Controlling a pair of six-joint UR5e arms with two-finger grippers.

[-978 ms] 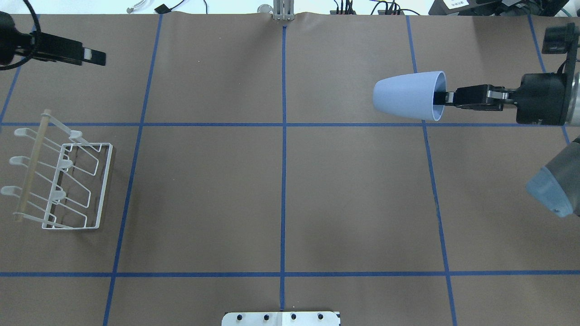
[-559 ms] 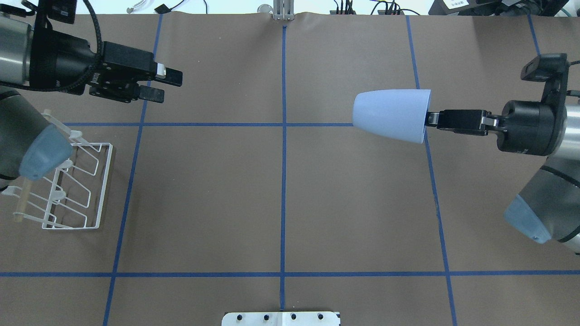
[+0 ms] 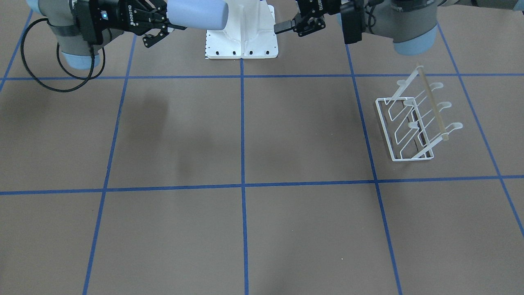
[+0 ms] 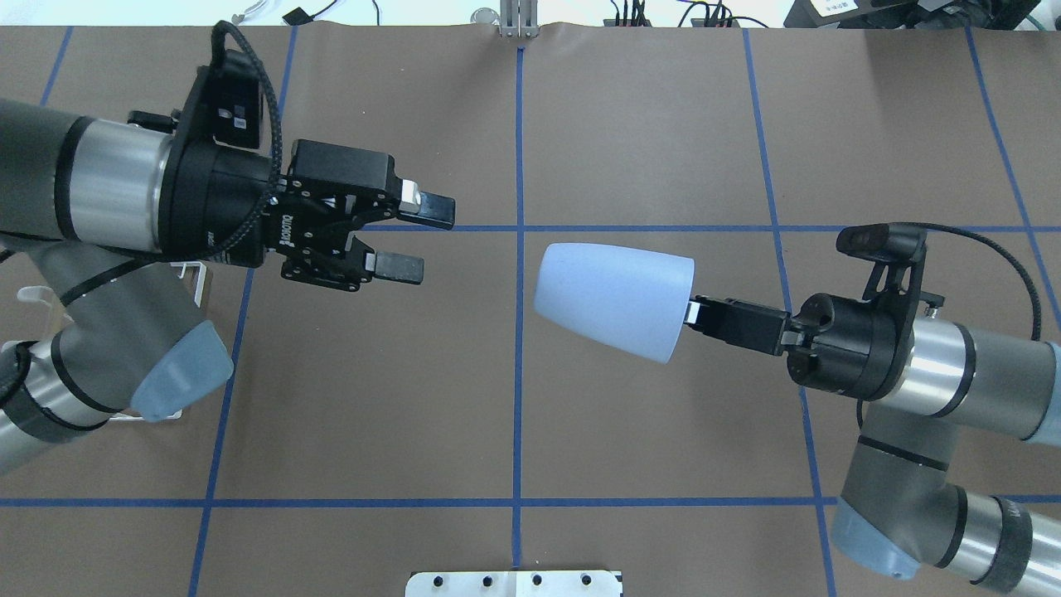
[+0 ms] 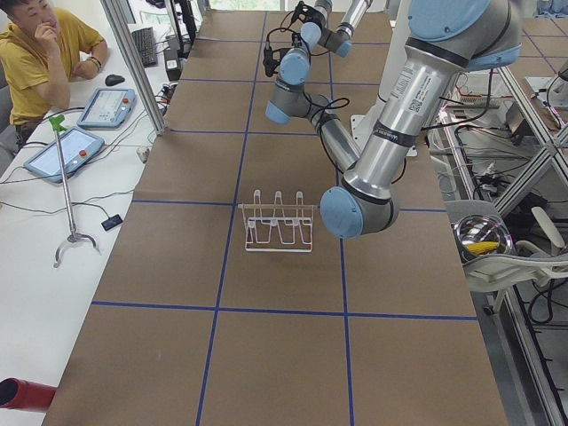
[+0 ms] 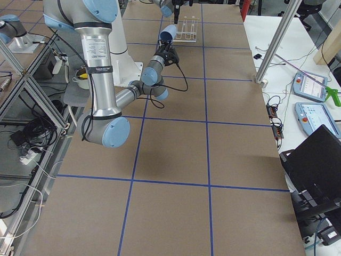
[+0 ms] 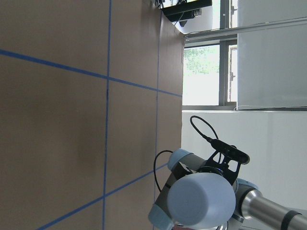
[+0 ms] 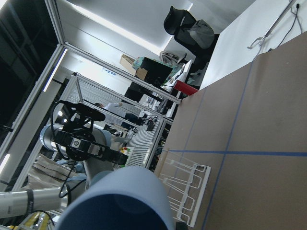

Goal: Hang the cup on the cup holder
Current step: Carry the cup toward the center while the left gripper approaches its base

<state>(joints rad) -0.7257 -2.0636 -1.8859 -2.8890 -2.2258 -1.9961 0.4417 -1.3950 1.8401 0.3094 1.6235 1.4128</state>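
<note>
The light blue cup (image 4: 613,300) lies level in the air, base pointing at my left gripper; it also shows in the front view (image 3: 196,14). My right gripper (image 4: 690,313) is shut on its rim, one finger inside. My left gripper (image 4: 423,239) is open and empty, facing the cup's base across a gap; the left wrist view shows that base (image 7: 201,199). The white wire cup holder (image 3: 413,123) with its wooden bar stands on the table at the robot's left. In the overhead view my left arm hides most of the cup holder (image 4: 192,269).
The white robot base plate (image 3: 241,37) sits at the table's near middle edge. Blue tape lines grid the brown table (image 4: 514,414). An operator (image 5: 44,53) sits at a side desk with tablets.
My right arm carried the cup leftward and nearer the robot, to the table's middle. My left arm swung in from the far left to face it and now covers the cup holder overhead.
</note>
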